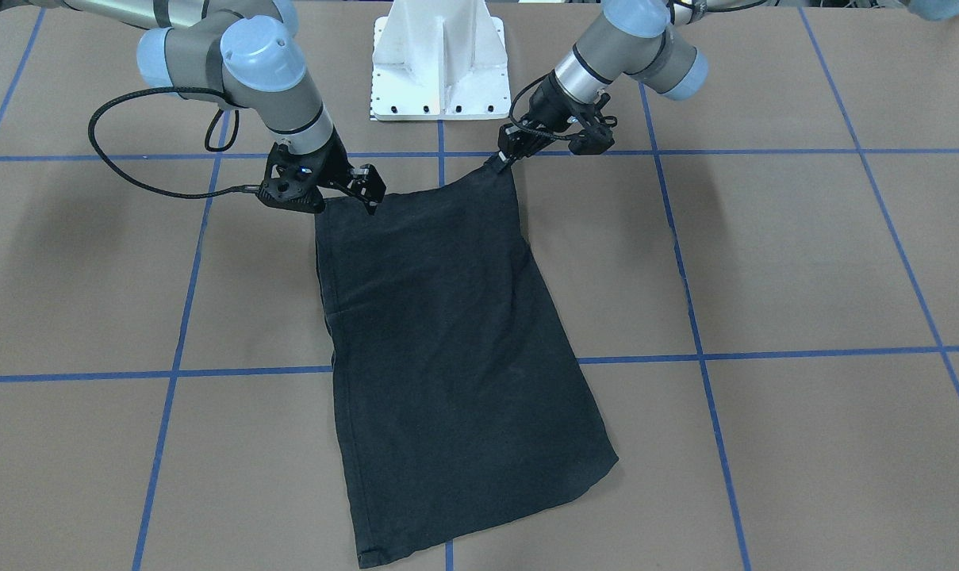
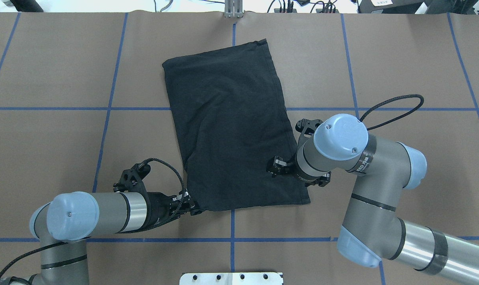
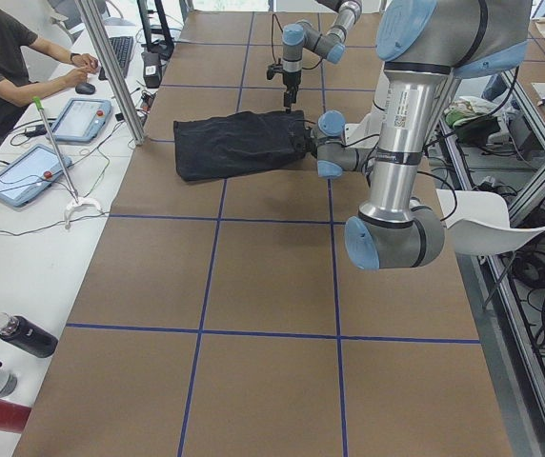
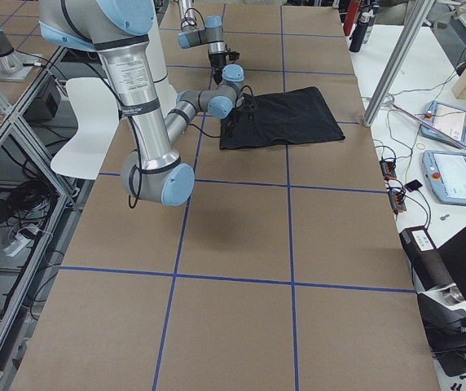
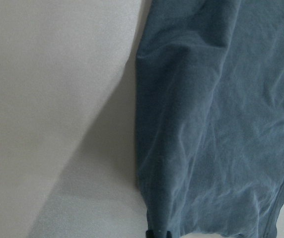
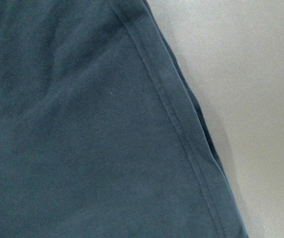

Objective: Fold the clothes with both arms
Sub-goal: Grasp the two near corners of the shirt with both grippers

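Your table (image 2: pixel 45 158) is carrying the shirt (image 2: pixel 231 130) as a long black panel, plain side up. It is lying flat and running away from the robot at a slight slant. Since it is already sitting narrowed, I judge the end-over-end fold is coming next, which is why both arms are reaching for the edge nearest the robot. The left gripper (image 2: pixel 194 208) is pinching that edge's left corner, clamped on the cloth and tenting it slightly. The right gripper (image 2: pixel 274 165) is hovering over the shirt near the opposite corner, seemingly not touching it. Its jaws are parted wide. Lifting by one corner would be risking a skewed fold.
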### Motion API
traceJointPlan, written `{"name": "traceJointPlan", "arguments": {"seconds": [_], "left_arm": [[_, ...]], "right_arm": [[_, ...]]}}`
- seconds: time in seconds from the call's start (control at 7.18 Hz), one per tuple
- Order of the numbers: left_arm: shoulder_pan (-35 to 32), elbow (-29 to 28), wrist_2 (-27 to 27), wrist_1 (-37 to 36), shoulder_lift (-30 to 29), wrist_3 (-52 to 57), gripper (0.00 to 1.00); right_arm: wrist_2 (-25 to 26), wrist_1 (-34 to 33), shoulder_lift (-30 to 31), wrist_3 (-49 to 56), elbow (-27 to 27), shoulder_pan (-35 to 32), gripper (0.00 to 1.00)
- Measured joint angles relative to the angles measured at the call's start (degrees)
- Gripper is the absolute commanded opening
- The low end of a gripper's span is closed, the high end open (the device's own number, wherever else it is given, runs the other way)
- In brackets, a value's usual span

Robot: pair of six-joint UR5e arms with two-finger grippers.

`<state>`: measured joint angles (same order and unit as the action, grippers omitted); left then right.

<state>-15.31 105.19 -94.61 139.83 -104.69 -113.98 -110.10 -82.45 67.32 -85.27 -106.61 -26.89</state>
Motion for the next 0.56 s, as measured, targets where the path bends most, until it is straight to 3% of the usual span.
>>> {"name": "traceJointPlan", "arguments": {"seconds": [0.56], "left_arm": [[0.07, -0.07, -0.05, 0.0, -0.07, -0.01, 0.0]], "right_arm": [[0.36, 1.31, 1.82, 4.59, 0.52, 1.24, 1.0]]}}
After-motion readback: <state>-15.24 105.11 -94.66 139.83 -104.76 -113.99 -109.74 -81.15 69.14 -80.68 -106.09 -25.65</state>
